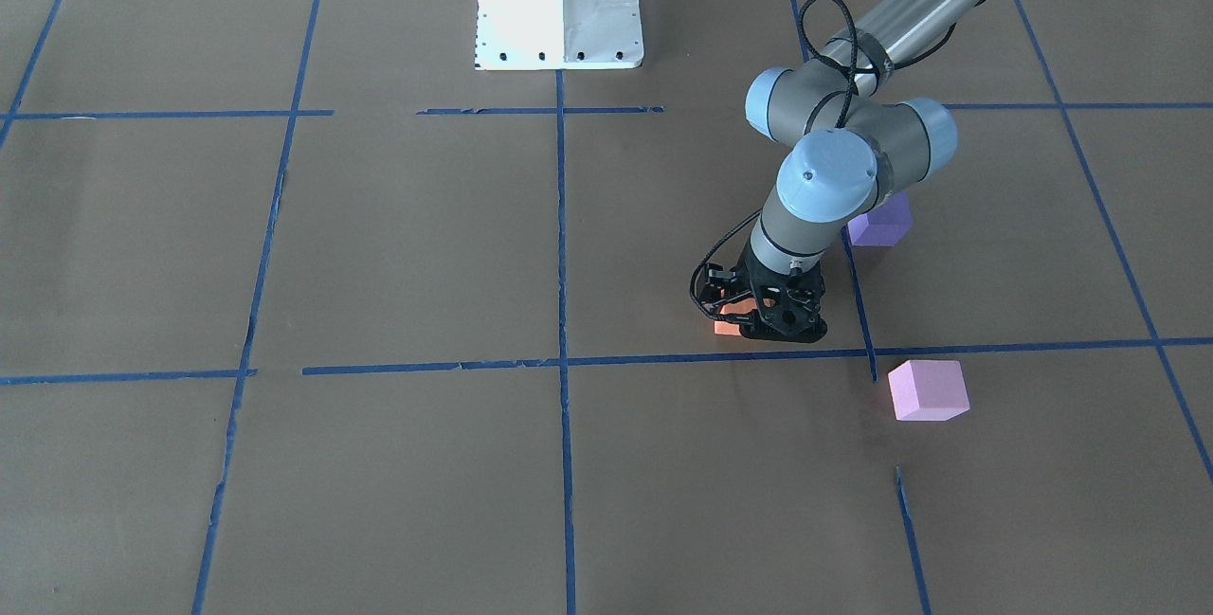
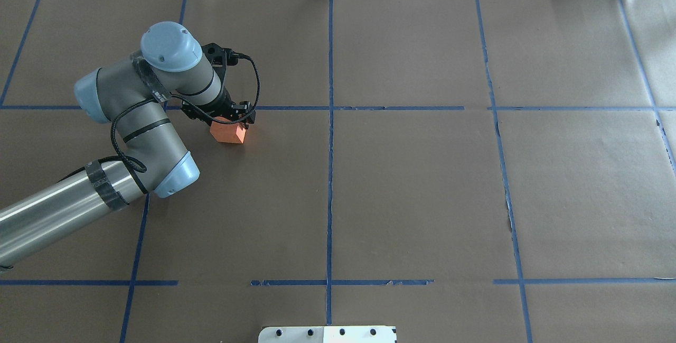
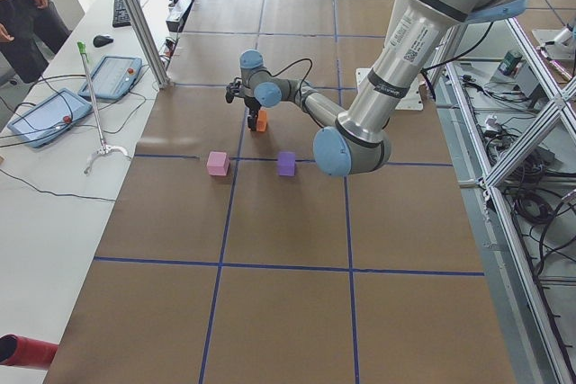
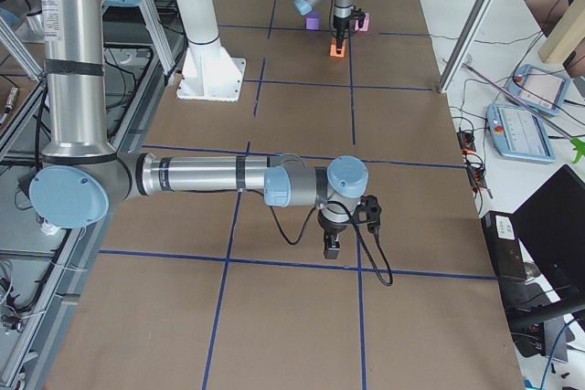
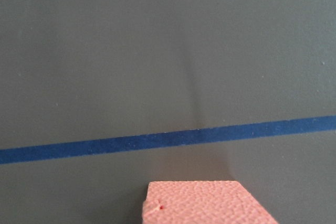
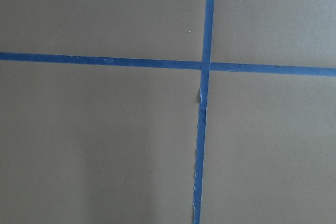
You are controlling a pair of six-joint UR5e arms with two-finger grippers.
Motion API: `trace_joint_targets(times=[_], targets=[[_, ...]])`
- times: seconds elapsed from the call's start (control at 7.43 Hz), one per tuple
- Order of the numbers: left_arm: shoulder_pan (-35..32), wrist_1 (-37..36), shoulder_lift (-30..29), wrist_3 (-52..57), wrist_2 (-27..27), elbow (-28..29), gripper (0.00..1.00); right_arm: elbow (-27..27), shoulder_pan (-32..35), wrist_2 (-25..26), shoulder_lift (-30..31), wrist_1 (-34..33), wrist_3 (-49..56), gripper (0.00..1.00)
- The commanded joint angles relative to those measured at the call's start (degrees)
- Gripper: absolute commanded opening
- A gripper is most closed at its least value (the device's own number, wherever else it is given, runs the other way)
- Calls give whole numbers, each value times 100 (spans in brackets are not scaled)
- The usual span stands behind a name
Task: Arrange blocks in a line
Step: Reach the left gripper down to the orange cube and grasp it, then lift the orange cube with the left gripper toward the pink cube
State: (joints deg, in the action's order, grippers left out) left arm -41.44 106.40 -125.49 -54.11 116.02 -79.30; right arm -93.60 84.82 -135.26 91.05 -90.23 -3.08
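My left gripper (image 1: 755, 321) is low at the table and starting to close around the orange block (image 1: 728, 327), which also shows in the overhead view (image 2: 228, 133) and at the bottom of the left wrist view (image 5: 207, 203). The block is at table level just short of a blue tape line (image 5: 168, 139). The violet block (image 1: 881, 222) lies behind the left arm's wrist. The pink-lilac block (image 1: 929, 389) lies apart, across the tape line. In the overhead view the arm hides both. My right gripper (image 4: 331, 246) hangs over bare table far away; I cannot tell whether it is open or shut.
The robot's white base (image 1: 559, 4) stands at the table's middle edge. Brown paper with a blue tape grid (image 2: 330, 174) covers the table. The right wrist view shows only a tape crossing (image 6: 205, 65). A person (image 3: 22, 6) stands beyond the far side bench.
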Motion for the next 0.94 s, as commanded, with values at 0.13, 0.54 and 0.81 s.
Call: trace_joint_targets(times=[0.13, 0.54, 0.81], targets=[[30, 4, 33, -12, 26, 38, 59, 0, 0, 0, 0, 6, 0, 100], [-345, -764, 42, 49, 35, -811, 36, 0, 0, 0, 0, 6, 0, 100], [-846, -1016, 627, 85, 70, -1402, 37, 0, 0, 0, 0, 6, 0, 100]])
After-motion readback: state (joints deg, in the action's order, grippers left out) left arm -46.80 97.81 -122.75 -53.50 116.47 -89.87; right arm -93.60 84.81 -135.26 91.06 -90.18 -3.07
